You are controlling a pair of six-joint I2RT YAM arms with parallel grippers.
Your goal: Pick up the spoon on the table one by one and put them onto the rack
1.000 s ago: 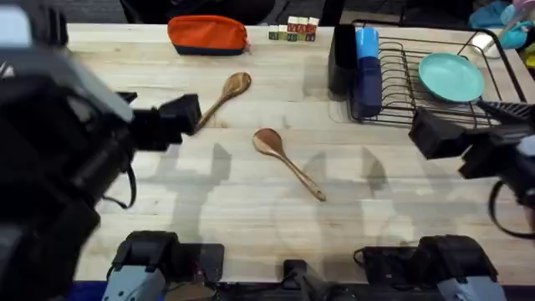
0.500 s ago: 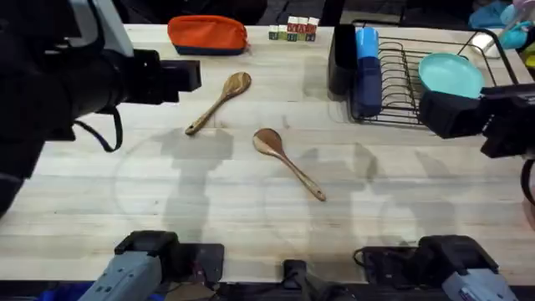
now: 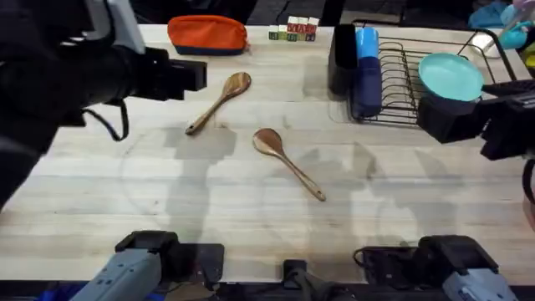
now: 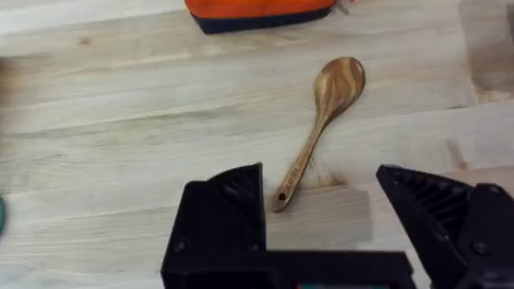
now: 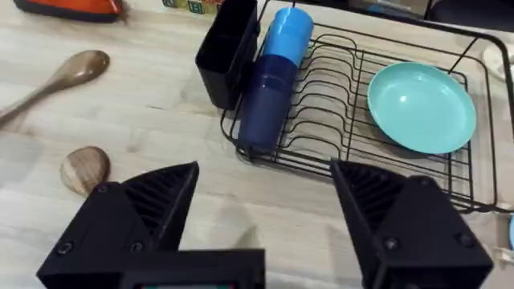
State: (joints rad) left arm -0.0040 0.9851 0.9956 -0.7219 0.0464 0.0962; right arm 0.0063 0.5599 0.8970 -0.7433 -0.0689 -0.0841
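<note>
From overhead, the table (image 3: pixel 167 209) carried two spoons: one (image 3: pixel 219 102) nearer its far edge, one (image 3: pixel 287 161) mid-table, both clear of the rack (image 3: pixel 401 84) at the far right corner. The left wrist view showed the left gripper (image 4: pixel 321 213) spread above the far spoon's handle end; it should probably descend straddling the handle before closing. The right wrist view showed the right gripper (image 5: pixel 265 201) spread and empty near the rack.

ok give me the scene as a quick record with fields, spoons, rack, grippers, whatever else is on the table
far spoon: flat on the table, bowl pointing toward the orange pouch
near spoon: flat on the table, mid-table, apart from the other
rack: black wire, no spoon in it
rack contents: teal plate, blue cups, black utensil holder
left gripper: open, above the far spoon's handle end
right gripper: open, near the rack
other: small blocks at the far edge
</note>
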